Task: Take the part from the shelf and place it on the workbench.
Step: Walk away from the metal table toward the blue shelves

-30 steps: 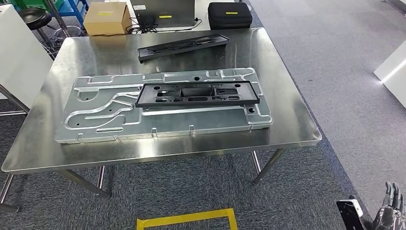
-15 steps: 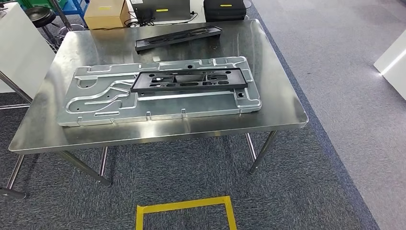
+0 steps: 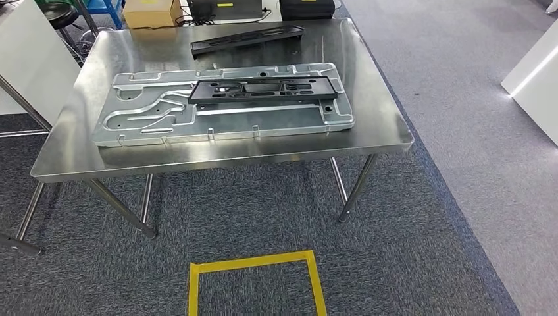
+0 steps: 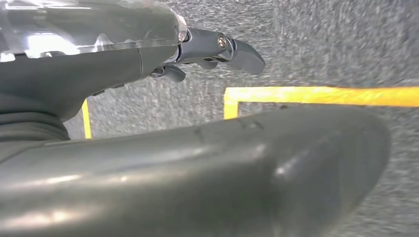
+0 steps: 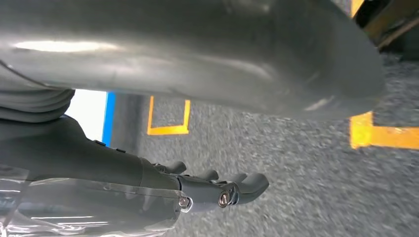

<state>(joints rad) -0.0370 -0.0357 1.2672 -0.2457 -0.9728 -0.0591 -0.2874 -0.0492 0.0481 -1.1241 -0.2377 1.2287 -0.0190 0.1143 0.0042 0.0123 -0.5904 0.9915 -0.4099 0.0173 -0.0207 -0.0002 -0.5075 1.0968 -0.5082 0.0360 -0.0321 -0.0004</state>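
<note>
- On the steel workbench (image 3: 79, 161) in the head view, a black part (image 3: 263, 89) lies flat on a grey metal plate (image 3: 224, 122); a second black part (image 3: 247, 37) lies near the far edge. Grey carpet with a yellow tape square (image 3: 255, 280) lies before the bench.
- Left wrist view: the left hand (image 4: 188, 123) hangs over carpet and tape, fingers (image 4: 237, 52) loosely extended, holding nothing.
- Right wrist view: the right hand (image 5: 197, 98) likewise hangs over carpet, fingers (image 5: 237, 190) slightly curled, holding nothing.

Black parts (image 3: 262, 88): two, on the bench (image 3: 368, 125)
Metal plate (image 3: 224, 118): one
Cardboard box (image 3: 152, 12): one
</note>
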